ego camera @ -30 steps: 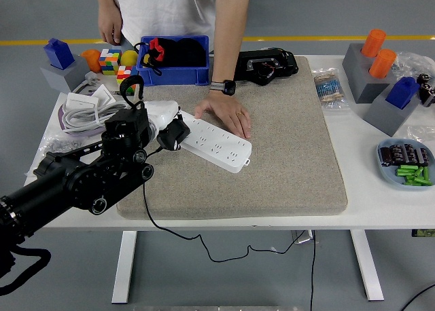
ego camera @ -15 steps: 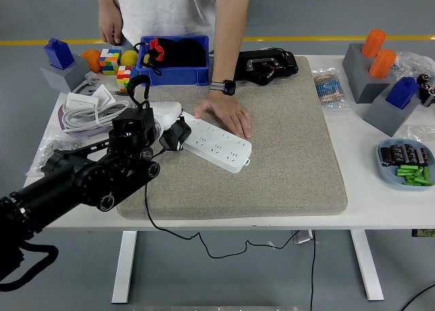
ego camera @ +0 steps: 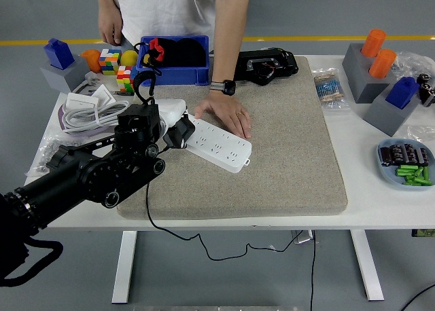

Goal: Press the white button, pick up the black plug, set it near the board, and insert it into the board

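A white power strip (ego camera: 219, 144) lies slanted on the grey mat (ego camera: 272, 155). My left hand (ego camera: 170, 124) comes in from the left with its fingers curled around the black plug (ego camera: 180, 133), and holds the plug right at the strip's left end. The plug's black cord (ego camera: 153, 219) runs down across the mat's front edge and hangs under the table. A person at the far side rests a hand (ego camera: 225, 113) flat on the strip's upper edge and steadies it. I cannot make out the white button. My right arm is out of the picture.
A blue bin (ego camera: 175, 60) with black and red items stands behind the mat, next to a black device (ego camera: 266, 65). At the left lie coiled white cables (ego camera: 85, 111), colour cubes (ego camera: 112, 61) and a blue block. Grey stands with orange and blue pegs and a dish (ego camera: 406, 163) are at the right.
My left arm has pushed forward and right, carrying the black plug closer along the strip's left end. The person's hand has stayed on the strip.
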Robot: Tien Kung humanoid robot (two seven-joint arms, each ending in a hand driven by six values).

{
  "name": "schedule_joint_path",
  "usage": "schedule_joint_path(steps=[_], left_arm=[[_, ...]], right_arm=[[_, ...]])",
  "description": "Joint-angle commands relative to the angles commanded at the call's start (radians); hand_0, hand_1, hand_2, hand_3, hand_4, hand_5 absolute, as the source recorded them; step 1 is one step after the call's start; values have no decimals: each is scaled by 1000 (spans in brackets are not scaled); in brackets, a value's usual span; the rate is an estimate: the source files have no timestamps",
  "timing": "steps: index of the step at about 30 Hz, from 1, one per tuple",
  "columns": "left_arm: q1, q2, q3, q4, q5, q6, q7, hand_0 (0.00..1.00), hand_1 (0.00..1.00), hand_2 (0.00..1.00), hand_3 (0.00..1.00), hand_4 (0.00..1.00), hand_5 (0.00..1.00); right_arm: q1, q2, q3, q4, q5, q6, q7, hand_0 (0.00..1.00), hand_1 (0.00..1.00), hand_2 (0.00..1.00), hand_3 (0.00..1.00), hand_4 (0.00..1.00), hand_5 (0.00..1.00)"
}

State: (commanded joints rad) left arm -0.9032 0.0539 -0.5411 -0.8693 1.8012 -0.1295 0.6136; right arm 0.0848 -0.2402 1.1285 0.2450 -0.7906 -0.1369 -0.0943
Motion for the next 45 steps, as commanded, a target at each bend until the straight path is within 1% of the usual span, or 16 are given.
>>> schedule_joint_path(steps=[8,18,24,30,31,36,37,43,44,45], left_arm=[[-12,-4,27,25,-8,-7,2,46,144,239,548,465,2],[-9,-13,38,20,-11,-1,-4,46,143,239,547,462,2],[-14,-16,44,32,-11,-3,-1,47,144,238,547,459,2],[-13,-16,49,38,-2,2,-12,49,143,238,547,457,2],[-13,-16,49,38,-1,2,-13,87,180,279,569,477,2],[-8,-15,48,36,1,12,-27,87,180,279,569,477,2],[-7,-15,47,34,0,15,-30,151,287,379,610,641,2],[0,-16,37,31,4,28,-44,151,287,379,610,641,2],[1,-15,37,30,4,30,-46,158,370,425,608,707,2],[2,-15,36,30,4,31,-47,158,370,425,608,707,2]], right_arm=[[0,-1,2,-1,0,0,0,596,499,510,529,644,322],[-2,-1,0,0,1,0,0,596,498,510,530,643,321],[-1,-1,-1,0,0,0,0,597,498,510,530,642,320],[-2,0,2,-1,0,0,0,597,498,509,530,642,320],[-2,0,2,0,0,0,0,598,498,511,530,642,320],[-3,0,2,0,-1,0,0,598,498,511,530,642,320],[-3,1,2,0,0,0,0,597,498,511,531,641,321],[-3,2,2,1,-1,0,0,597,498,511,531,641,321],[-3,2,2,1,-1,0,0,597,498,510,533,641,321],[-4,2,2,0,-1,0,0,597,498,510,533,641,321]])
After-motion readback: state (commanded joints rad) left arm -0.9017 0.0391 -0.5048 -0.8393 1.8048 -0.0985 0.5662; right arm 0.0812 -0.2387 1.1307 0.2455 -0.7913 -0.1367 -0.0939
